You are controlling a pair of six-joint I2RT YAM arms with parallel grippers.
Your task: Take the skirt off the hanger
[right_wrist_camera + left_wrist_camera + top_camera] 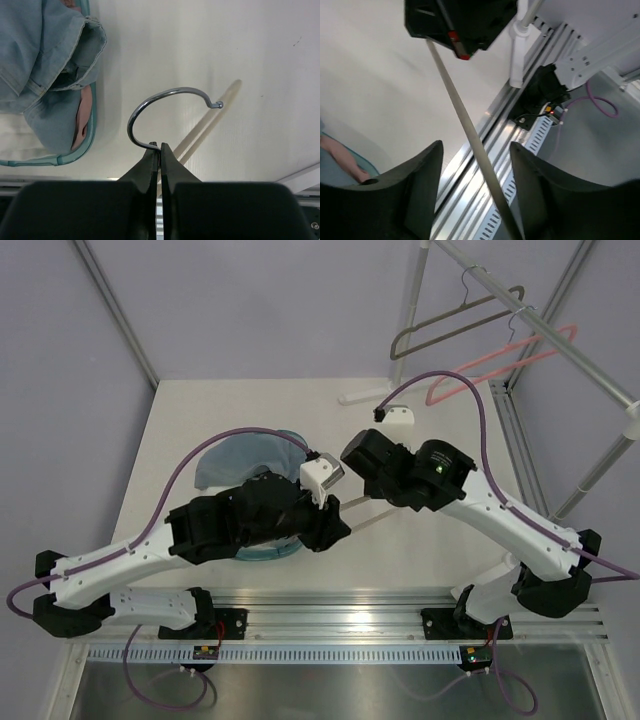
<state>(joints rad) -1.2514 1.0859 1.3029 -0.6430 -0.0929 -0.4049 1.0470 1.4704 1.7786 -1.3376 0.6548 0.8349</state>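
Note:
The blue denim skirt (245,455) lies heaped in a teal-rimmed basket on the table, partly under my left arm; the right wrist view shows it at the upper left (45,55), with a pink patch. The hanger has a beige bar (455,95) and a metal hook (165,95). My right gripper (160,147) is shut on the base of the hook, above the table (352,492). My left gripper (475,165) is open, and the beige bar passes between its fingers without touching them. The visible stretch of bar is bare.
A clothes rail (545,330) stands at the back right with a grey hanger (450,325) and a pink hanger (505,362) on it. A small white part (396,416) lies at the back. An aluminium rail (340,612) runs along the near edge.

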